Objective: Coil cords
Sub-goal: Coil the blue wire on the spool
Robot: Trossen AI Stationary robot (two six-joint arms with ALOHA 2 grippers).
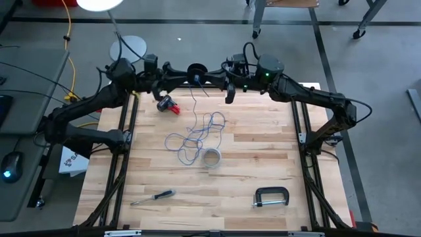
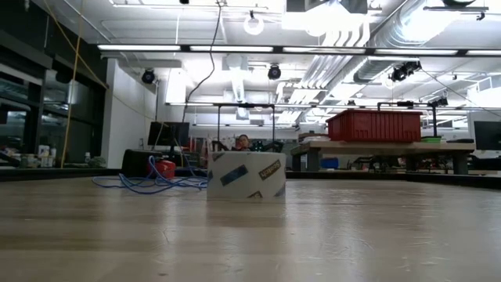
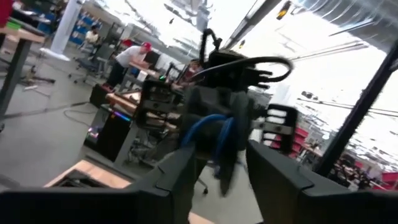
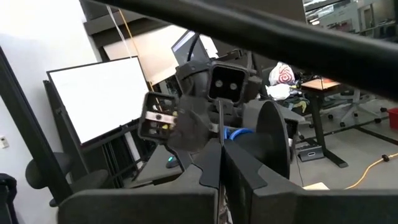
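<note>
The blue cord [image 1: 196,135] lies as a loose tangled heap on the middle of the table, also in the low view [image 2: 153,184]. One strand [image 1: 195,99] rises from it to the far edge, where both grippers meet high above the wood. My right gripper [image 4: 221,165] is shut, with loops of blue cord [image 3: 208,127] on a round black piece at its fingertips. My left gripper [image 3: 217,177] faces it tip to tip [image 1: 189,74], its fingers apart on either side of those loops. Whether it touches them, I cannot tell. My right gripper has the blue cord at its fingertips, where several loops [image 3: 225,134] are on the round black piece just beyond the shut fingers. The fingers point about level toward the table's left. The exact spot of the pinch is hidden by the fingers. The rest of the cord hangs slack to the heap.
A roll of tape [image 1: 210,158] stands just near of the heap, large in the low view [image 2: 246,174]. A red object [image 1: 171,105] lies at the far left. A screwdriver [image 1: 152,195] and a C-clamp [image 1: 271,196] lie near the front edge. People work in the room beyond [image 3: 130,59].
</note>
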